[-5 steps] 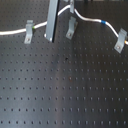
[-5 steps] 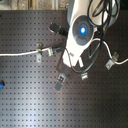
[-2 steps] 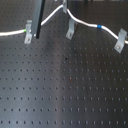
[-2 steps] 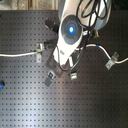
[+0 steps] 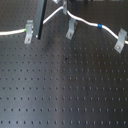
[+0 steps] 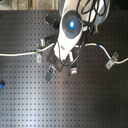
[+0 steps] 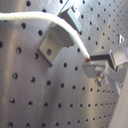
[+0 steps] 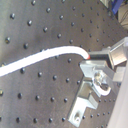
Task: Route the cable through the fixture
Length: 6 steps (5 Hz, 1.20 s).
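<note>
Jaws point(image 8: 90, 59): closed on the cable, pinching it at their tips in both wrist views.
Cable point(image 8: 45, 58): white, arcs away from the jaws over the tabletop point(image 8: 35, 100).
Nearest bracket point(image 7: 56, 41): just beside the jaws; the cable passes over it.
Beyond the jaws: the cable runs on to the far bracket point(image 5: 120, 40), blue band point(image 5: 100, 26) before it.

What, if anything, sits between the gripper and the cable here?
Nothing visible. In both wrist views the gripper is already closed on the cable, which arcs away from the fingertips. A metal clip sits next to the cable, not between the two.
</note>
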Motion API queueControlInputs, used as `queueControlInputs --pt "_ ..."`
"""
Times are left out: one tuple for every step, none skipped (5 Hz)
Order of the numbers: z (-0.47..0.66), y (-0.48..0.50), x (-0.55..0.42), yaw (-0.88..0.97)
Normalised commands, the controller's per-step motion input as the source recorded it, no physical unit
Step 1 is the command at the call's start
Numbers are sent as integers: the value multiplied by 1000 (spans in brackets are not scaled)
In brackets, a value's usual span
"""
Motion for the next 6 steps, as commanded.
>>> queueControlInputs --pt "-3 268 36 6" --pt "117 213 75 29" --pt "263 10 -6 0" --pt "234 71 45 0" --pt "154 230 97 17" --pt "81 314 216 180"
